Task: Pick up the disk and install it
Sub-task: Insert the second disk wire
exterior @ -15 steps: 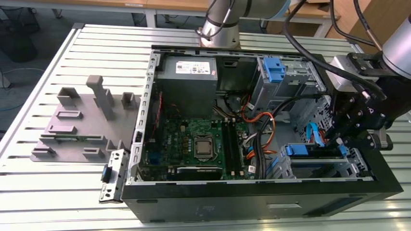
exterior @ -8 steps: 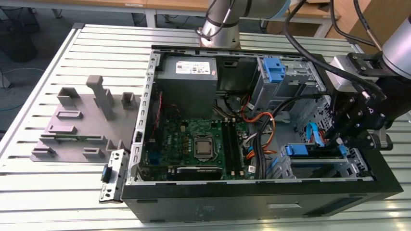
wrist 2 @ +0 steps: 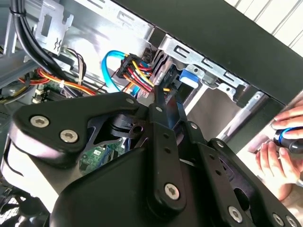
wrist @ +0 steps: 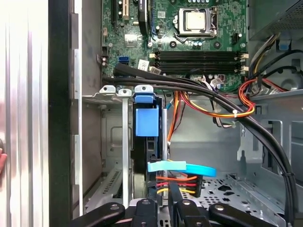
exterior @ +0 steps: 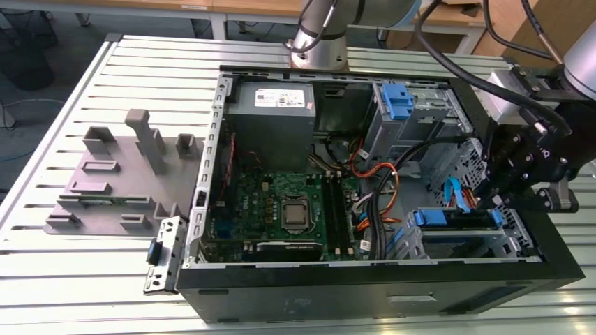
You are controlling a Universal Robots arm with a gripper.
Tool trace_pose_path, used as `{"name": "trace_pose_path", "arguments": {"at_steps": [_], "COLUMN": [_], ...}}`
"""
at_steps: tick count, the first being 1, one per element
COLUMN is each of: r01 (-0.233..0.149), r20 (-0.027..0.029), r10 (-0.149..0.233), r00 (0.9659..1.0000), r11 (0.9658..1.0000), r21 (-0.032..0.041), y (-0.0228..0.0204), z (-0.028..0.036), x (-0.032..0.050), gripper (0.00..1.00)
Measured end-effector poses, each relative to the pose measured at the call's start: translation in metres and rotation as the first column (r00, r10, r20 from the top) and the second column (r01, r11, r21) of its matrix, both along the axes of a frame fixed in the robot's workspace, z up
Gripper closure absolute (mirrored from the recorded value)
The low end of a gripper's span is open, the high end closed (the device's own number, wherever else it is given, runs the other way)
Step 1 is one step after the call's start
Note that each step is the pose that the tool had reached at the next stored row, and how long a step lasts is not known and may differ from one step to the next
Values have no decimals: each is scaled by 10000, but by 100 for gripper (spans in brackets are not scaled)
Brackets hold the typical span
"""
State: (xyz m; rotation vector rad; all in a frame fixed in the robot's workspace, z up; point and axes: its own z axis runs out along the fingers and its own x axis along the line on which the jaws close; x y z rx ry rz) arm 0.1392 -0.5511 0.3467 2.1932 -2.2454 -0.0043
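Exterior view, setting: open black computer case (exterior: 373,293) lying on a slatted metal desk (exterior: 84,279), motherboard (exterior: 279,202) exposed, grey power supply box (exterior: 272,105) at the far end.
Exterior view, beside the case: grey plastic slotted tray (exterior: 112,181) on the exterior view's left, apart from the case.
Exterior view, arm: black pincer (exterior: 526,185) lowered at the case's edge on the exterior view's right, just above a drive bay.
Exterior view, disk: disk (exterior: 456,218) with blue side rails seated in that drive bay, near the case's front corner.
Second wrist view, pincer: dark linkage and fingers (wrist 2: 165,106) drawn together into a narrow tip, looks closed with nothing visibly gripped, pointing at the bundle of coloured cables (wrist 2: 137,71) and a blue cable.
Second wrist view, edge: person's hand (wrist 2: 284,151) resting outside the case wall.
First wrist view, bay: disk (wrist: 147,142) seen edge-on inside the metal cage, blue rail tab (wrist: 147,120) flush with neighbouring brackets, blue data cable (wrist: 182,166) and power wires plugged at its end.
Progress, judged: disk apparently already slid home and cabled; pincer empty; little, if anything, left beyond confirming the seat.
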Motion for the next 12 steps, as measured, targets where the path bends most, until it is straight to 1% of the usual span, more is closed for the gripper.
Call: {"name": "trace_pose_path", "arguments": {"at_steps": [5, 8, 10, 12], "r01": [0, 0, 0, 0], "r20": [5, 6, 6, 6], "r10": [0, 0, 0, 0], "r00": [10000, 10000, 10000, 10000], "r11": [10000, 10000, 10000, 10000], "r21": [-1, 4, 0, 1], "y": [0, 0, 0, 0], "z": [84, 88, 110, 110], "x": [0, 0, 0, 0], "gripper": [76, 76, 76, 76]}}
